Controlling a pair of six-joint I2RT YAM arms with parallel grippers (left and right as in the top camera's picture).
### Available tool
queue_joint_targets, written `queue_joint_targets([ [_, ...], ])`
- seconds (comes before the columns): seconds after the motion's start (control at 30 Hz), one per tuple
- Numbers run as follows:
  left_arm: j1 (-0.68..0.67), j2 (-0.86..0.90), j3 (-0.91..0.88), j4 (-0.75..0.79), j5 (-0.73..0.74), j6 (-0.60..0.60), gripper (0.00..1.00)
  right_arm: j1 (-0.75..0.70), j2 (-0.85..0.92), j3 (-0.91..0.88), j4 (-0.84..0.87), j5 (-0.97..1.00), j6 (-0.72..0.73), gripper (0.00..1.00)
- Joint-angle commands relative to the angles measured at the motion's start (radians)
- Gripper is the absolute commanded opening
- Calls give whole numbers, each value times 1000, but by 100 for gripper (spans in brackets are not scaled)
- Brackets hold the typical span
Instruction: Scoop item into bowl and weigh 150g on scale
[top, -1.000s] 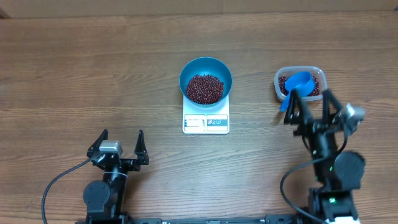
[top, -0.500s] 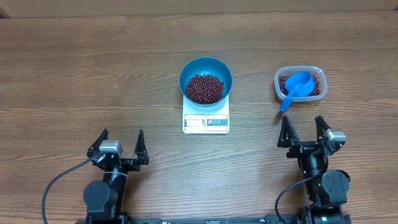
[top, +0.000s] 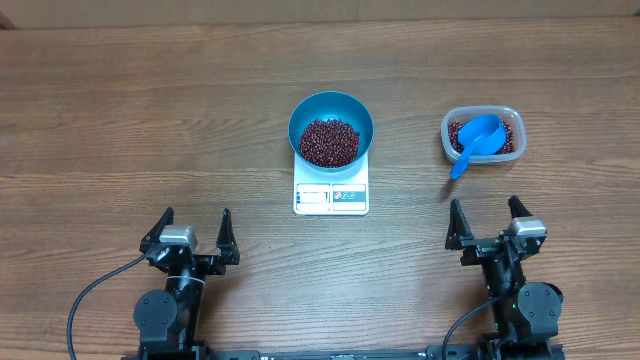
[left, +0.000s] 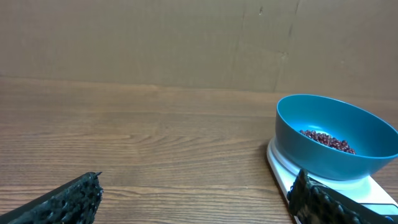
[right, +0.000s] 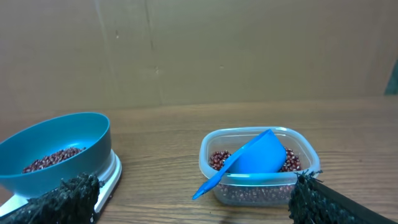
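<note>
While both arms sit along the near edge of the tabletop (top: 110, 100), neither holds anything. Toward the near-left corner, the left gripper (top: 195, 225) has its jaws spread wide and empty, well apart from every object. At the centre of the tabletop lies the scale (top: 331, 198), with the bowl (top: 300, 115) standing on its platform. A heap of beans (top: 329, 142) covers the bowl's floor. The display faces the near edge, but its reading is too small to tell. Toward the right edge stands a clear tub (top: 512, 118) holding more beans, and the blue scoop (top: 478, 135) lies in it — handle propped over the near-left rim. Near the near edge, in front of the tub, the right gripper (top: 485, 215) likewise has its jaws wide apart and empty.

Judged progress: beans are in the bowl, the bowl is on the scale and the scoop is set down — so the scooping looks largely done. Whether the target weight is met cannot be confirmed. If it falls short, further scoops are left.
</note>
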Motion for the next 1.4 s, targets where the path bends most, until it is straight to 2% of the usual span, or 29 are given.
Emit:
queue_joint_targets([
  [0.0, 5, -11, -4, -3, -7, 12, 99, -3, -9, -11, 7, -42, -75, 100],
  [0.07, 5, -11, -4, -3, -7, 12, 100, -3, -9, -11, 8, -68, -119, 100],
  [0.3, 5, -11, -4, -3, -7, 12, 99, -3, -9, -11, 9, -68, -142, 100],
  [1.37, 5, -11, -4, -3, -7, 12, 100, -3, -10, -11, 9, -56, -137, 100],
])
